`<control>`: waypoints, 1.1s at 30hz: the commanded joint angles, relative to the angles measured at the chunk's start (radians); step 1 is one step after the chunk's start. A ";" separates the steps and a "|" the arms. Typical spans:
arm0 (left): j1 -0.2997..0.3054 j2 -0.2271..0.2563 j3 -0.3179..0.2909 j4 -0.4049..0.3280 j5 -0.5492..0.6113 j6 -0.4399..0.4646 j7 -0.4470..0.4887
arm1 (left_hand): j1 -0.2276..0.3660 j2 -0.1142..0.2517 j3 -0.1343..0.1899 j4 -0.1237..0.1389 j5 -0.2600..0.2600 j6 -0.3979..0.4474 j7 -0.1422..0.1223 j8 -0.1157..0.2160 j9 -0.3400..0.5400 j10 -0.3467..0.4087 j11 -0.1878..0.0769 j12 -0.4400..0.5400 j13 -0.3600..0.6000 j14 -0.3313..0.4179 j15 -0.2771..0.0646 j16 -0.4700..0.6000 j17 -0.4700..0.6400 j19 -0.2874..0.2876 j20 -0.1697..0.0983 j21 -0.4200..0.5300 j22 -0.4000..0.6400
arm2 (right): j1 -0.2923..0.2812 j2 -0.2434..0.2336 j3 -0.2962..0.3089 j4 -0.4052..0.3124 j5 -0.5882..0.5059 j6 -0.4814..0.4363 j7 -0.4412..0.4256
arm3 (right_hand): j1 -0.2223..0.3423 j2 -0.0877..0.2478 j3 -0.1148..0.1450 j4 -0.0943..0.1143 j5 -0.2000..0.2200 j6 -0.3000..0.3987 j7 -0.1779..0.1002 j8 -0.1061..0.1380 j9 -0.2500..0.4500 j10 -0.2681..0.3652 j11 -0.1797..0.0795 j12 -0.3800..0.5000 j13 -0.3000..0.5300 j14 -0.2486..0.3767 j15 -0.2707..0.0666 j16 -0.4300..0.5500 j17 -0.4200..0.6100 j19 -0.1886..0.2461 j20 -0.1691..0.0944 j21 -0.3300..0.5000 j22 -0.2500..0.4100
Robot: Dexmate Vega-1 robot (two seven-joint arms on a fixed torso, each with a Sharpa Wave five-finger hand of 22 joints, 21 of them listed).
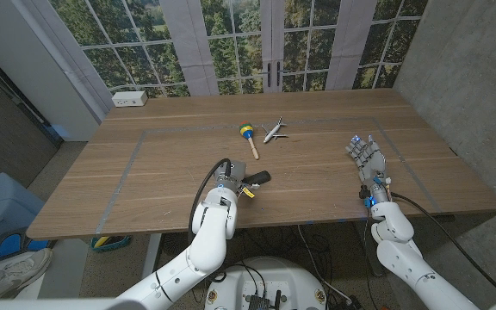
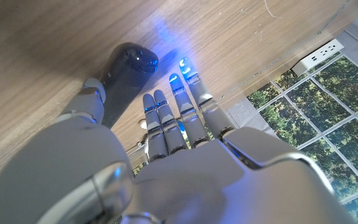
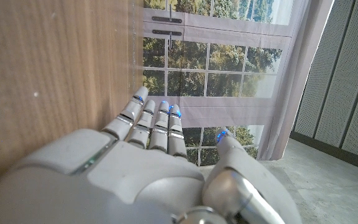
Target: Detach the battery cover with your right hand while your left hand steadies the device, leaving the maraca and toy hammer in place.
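Device: a dark, oblong device [image 1: 257, 179] lies on the table [image 1: 170, 164] near its front edge, a little left of the middle, just beside the left hand [image 1: 228, 182].
Long axis: it runs roughly along the front edge, one end toward the left hand and the far end pointing toward the right side.
Battery cover: too small to make out; I cannot tell whether it is on or off.
Left hand: nothing held; in the left wrist view its fingers [image 2: 185, 99] reach out straight beside the dark rounded body, and whether the thumb touches it I cannot tell.
Right hand: the right hand [image 1: 365, 155] stands near the table's right edge, fingers spread, gripping nothing, well apart from the device.
Nearer hand: the left, by far; the right would have to cross toward the middle, probably meeting the far end first.
Maraca and toy: a maraca [image 1: 248, 138] and a small white toy [image 1: 273, 132], which looks like a plane, not a hammer, lie mid-table toward the back edge, clear of both hands.
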 commanded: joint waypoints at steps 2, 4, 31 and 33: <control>0.027 -0.014 -0.020 0.029 -0.065 0.003 0.076 | 0.013 0.012 0.018 -0.010 0.003 0.012 0.005 -0.004 0.002 0.017 0.000 0.003 0.003 0.031 -0.128 -0.003 -0.006 0.028 -0.004 0.015 -0.001 | -0.005 0.000 -0.001 -0.008 -0.012 0.004 -0.012 | -0.013 -0.001 0.001 -0.006 -0.002 0.011 -0.002 0.002 0.005 0.009 -0.001 0.010 0.003 0.005 0.000 0.005 0.003 0.012 0.002 -0.001 0.004; 0.020 -0.012 -0.013 0.035 -0.052 0.009 0.054 | 0.024 0.008 0.023 -0.019 0.003 0.027 0.005 -0.002 0.003 0.028 -0.003 0.005 0.003 0.043 -0.131 -0.006 -0.011 0.039 -0.009 0.017 -0.001 | -0.004 0.004 -0.001 -0.007 -0.009 0.007 -0.012 | -0.013 -0.001 0.001 -0.007 -0.002 0.010 -0.002 0.002 0.005 0.009 -0.001 0.010 0.003 0.005 0.000 0.005 0.003 0.014 0.002 -0.001 0.004; -0.027 -0.003 -0.019 0.115 -0.195 0.004 0.082 | 0.547 0.150 0.091 -0.050 0.017 0.378 0.043 0.037 0.059 0.470 -0.067 0.127 0.043 0.475 -0.182 0.105 0.040 0.215 -0.127 0.226 0.059 | -0.011 0.018 0.000 -0.001 -0.051 0.047 -0.057 | -0.023 0.001 0.002 -0.007 -0.002 0.016 -0.004 0.002 0.006 0.020 0.000 0.012 0.005 0.030 0.001 0.016 0.006 0.027 0.004 -0.010 0.005; -0.009 0.009 -0.047 0.088 -0.286 -0.014 0.152 | 0.560 0.149 0.086 -0.049 0.017 0.385 0.049 0.037 0.059 0.487 -0.059 0.137 0.051 0.487 -0.181 0.113 0.047 0.216 -0.129 0.241 0.064 | -0.008 0.018 -0.001 0.003 -0.055 0.050 -0.057 | -0.024 0.000 0.001 -0.007 -0.002 0.017 -0.004 0.002 0.006 0.021 0.001 0.012 0.005 0.030 0.001 0.016 0.006 0.028 0.004 -0.010 0.005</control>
